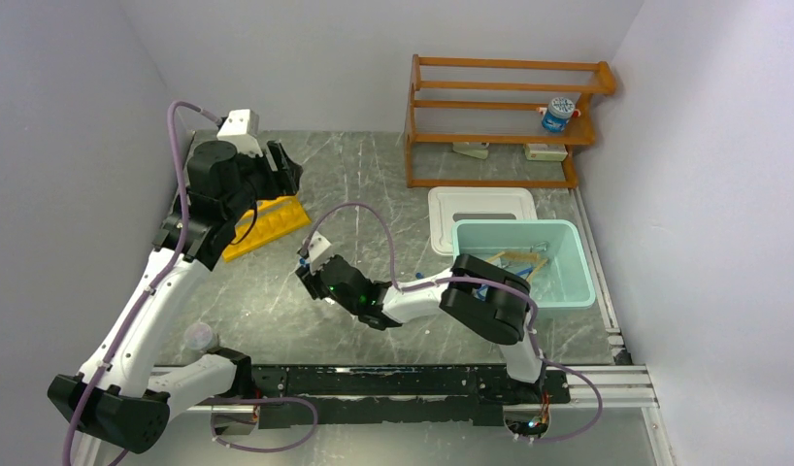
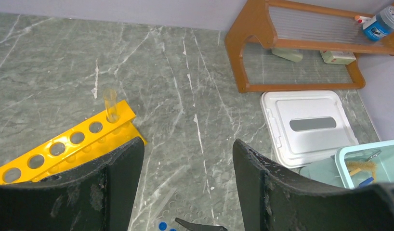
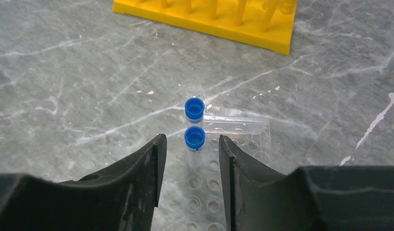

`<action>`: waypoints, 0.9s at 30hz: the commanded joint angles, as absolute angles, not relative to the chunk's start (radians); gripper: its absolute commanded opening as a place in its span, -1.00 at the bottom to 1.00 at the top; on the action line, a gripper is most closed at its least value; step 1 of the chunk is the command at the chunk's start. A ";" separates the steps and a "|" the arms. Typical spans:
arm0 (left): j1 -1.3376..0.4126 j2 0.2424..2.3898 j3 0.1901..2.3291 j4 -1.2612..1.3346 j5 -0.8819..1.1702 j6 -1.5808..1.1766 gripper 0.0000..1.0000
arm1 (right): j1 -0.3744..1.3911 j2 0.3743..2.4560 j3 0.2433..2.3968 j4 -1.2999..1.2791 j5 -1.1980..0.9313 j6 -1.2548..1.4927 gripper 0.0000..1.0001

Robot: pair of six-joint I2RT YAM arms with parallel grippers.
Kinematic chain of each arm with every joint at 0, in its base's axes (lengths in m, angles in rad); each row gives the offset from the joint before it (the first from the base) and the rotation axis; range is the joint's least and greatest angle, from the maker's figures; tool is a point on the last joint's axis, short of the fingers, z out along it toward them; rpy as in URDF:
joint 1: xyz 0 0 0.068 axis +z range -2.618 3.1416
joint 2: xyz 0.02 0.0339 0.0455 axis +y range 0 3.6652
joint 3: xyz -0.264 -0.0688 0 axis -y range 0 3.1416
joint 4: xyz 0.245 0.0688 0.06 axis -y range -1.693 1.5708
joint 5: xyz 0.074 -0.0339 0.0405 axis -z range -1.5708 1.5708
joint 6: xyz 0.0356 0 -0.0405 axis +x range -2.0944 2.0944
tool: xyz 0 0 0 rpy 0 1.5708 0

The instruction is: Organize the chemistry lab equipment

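Observation:
Two tiny blue-capped tubes [image 3: 194, 108] [image 3: 194, 137] stand in the clear tray [image 3: 233, 144] on the table. My right gripper [image 3: 190, 144] is open, its fingertips on either side of the nearer tube's cap without touching it; in the top view the right gripper [image 1: 304, 260] sits mid-table. The yellow holed rack [image 1: 267, 225] lies just beyond, with one clear tube [image 2: 111, 105] standing in its end hole. My left gripper [image 2: 188, 159] is open and empty, held above the table next to the yellow rack [image 2: 65, 144]. The tray's corner [image 2: 180, 207] shows below it.
A pale teal tub [image 1: 568, 267] holding tan and metal items stands at the right, its white lid [image 1: 480, 206] flat behind it. An orange wooden shelf [image 1: 505, 121] at the back carries a blue jar with a whitish lid. A small clear cup [image 1: 199, 336] sits near the left arm's base.

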State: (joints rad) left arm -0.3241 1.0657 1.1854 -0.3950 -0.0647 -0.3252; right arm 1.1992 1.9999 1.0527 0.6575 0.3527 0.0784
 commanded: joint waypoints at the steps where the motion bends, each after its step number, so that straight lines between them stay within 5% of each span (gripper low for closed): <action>1: -0.313 1.052 1.180 -0.397 -0.057 -0.317 0.43 | 1.193 1.952 1.068 0.603 0.336 0.112 0.05; 12: -0.313 1.052 1.171 -0.404 -0.030 -0.301 0.47 | 1.110 1.682 0.981 0.421 0.260 0.204 0.20; 19: -0.311 1.008 1.079 -0.352 0.034 -0.302 0.52 | 0.940 1.518 0.943 0.047 0.267 0.300 0.17; 27: -0.312 1.000 0.980 -0.282 0.223 -0.283 0.61 | 0.869 1.603 1.082 -0.439 0.425 0.208 0.22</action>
State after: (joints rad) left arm -0.3202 1.0115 0.9985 -0.3481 0.1032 -0.3050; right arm 0.8925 1.5551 1.0061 -0.1165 0.3191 0.2611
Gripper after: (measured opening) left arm 0.796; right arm 0.606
